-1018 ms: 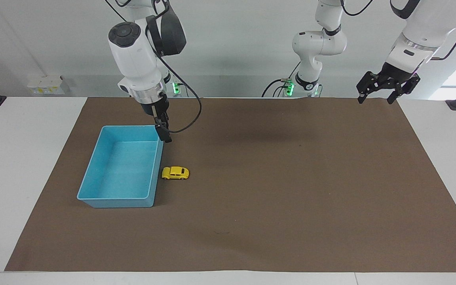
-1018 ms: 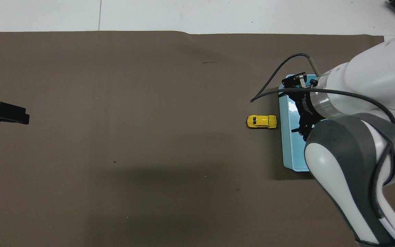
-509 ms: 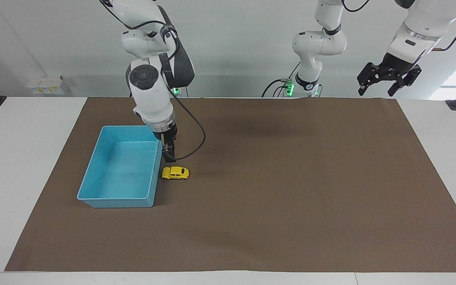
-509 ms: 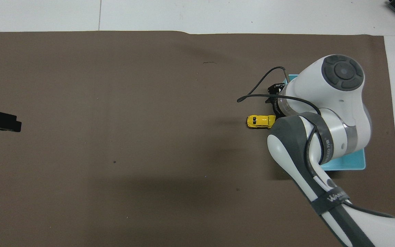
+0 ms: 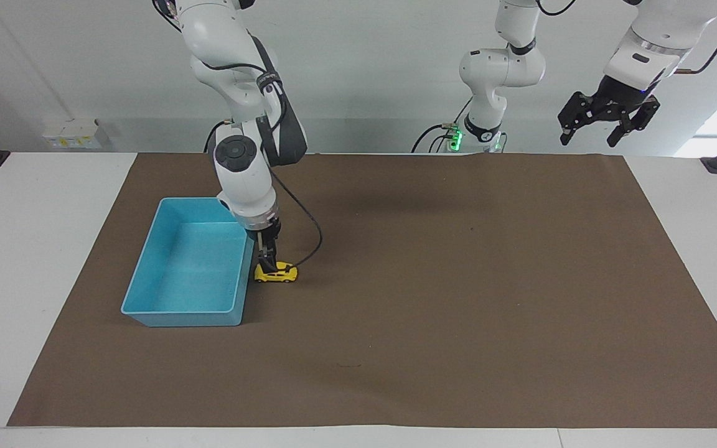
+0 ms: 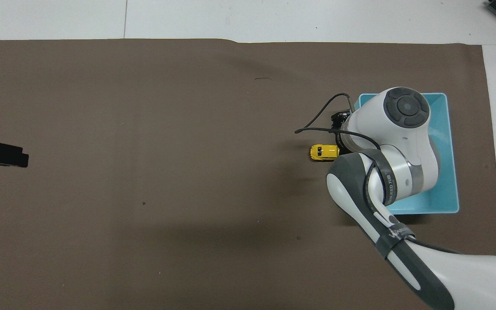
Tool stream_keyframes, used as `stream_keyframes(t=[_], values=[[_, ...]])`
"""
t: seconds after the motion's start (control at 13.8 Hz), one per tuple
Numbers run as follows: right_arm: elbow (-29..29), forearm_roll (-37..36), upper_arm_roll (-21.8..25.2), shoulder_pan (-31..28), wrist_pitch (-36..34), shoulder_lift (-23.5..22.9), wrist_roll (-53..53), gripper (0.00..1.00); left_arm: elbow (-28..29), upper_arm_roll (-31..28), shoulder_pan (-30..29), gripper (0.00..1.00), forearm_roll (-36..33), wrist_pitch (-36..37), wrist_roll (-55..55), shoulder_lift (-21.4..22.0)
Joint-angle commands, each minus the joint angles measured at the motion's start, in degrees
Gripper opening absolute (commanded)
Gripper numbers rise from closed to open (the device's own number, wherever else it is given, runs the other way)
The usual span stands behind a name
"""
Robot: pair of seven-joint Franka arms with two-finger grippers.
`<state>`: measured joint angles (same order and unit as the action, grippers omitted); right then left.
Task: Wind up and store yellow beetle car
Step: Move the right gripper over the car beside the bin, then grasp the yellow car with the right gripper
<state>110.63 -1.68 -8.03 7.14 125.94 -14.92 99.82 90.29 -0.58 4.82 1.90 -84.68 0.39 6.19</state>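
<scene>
The right end effector [image 5: 266, 264], jaws spread and holding nothing, stands directly over the yellow beetle car [image 5: 276, 273] on the tabletop just beside the blue bin [image 5: 147, 274]; the car's long axis runs 3-to-9 o'clock in the facing view; the left end effector [image 5: 603, 121] waits open, well apart.

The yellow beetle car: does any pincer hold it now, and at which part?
Nothing is held yet. The right pincer is open, still well above the yellow beetle car, coming down. The left pincer waits, empty.
</scene>
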Motion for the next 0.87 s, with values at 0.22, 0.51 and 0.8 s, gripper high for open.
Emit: stream_keyframes(t=[0.22, 0.51, 0.8], values=[[3.8, -2.2, -0.1, -0.5, 7.7, -1.9, 1.8, 1.00, 0.1, 0.1, -0.5, 1.00, 0.9, 0.6, 0.3, 0.4], [4.9, -2.5, -0.1, -0.7, 10.0, -2.6, 1.9, 1.00, 0.1, 0.1, -0.5, 1.00, 0.9, 0.7, 0.5, 0.5], [5.7, -2.5, -0.1, -1.0, 12.1, -3.2, 2.0, 1.00, 0.1, 0.0, -0.6, 1.00, 0.9, 0.5, 0.5, 0.5]])
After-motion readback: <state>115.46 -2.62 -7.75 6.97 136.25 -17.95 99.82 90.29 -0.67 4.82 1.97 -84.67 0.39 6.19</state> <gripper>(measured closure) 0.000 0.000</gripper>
